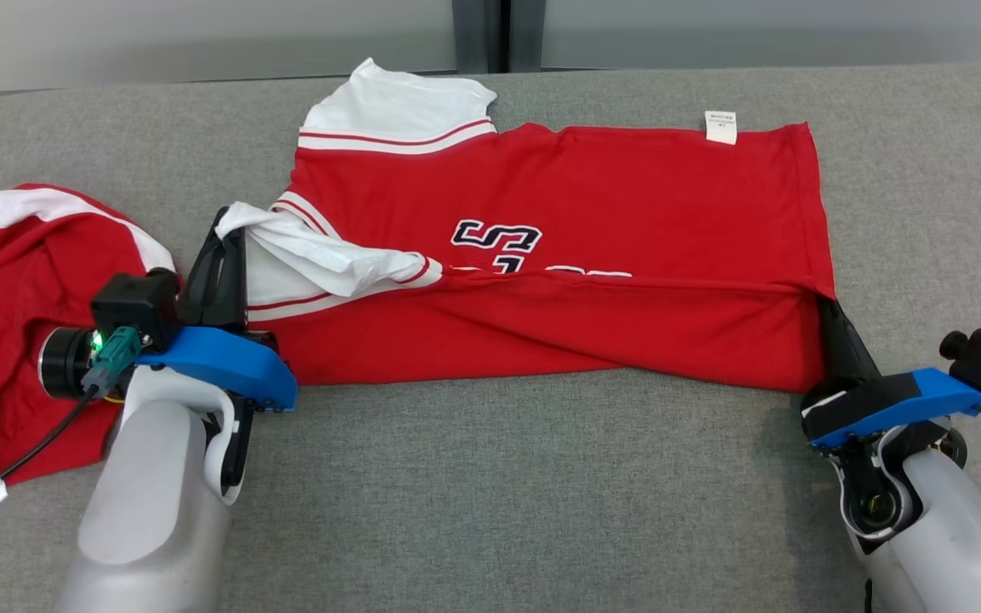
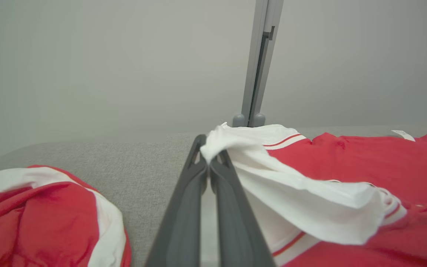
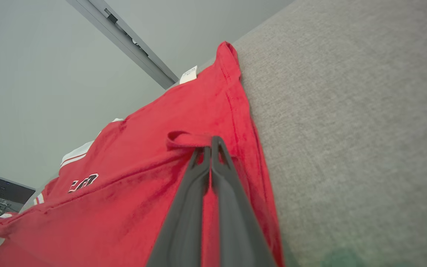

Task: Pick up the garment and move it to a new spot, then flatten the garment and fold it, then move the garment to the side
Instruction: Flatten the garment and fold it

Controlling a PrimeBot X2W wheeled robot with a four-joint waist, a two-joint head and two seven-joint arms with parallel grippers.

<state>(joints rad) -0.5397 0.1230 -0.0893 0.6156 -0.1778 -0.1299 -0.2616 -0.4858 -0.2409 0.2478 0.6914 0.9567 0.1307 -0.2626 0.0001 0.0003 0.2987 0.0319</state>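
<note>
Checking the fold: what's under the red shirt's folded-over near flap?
The shirt lies under it, red front up, its lettering cut off at the flap edge. The lettering's remainder and anything beneath are covered.

The left end effector (image 1: 225, 230), on a pale grey forearm (image 1: 150, 502) rising from the lower left, presses its two long dark fingers together on the white sleeve of the red jersey garment (image 1: 593, 196). The right end effector (image 1: 829, 308), angled in from the lower right, is clamped on that garment's red hem corner.

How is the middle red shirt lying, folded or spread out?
Partly folded: the red shirt has its near edge doubled over its lettering, pinched by the left end effector and right end effector.
</note>
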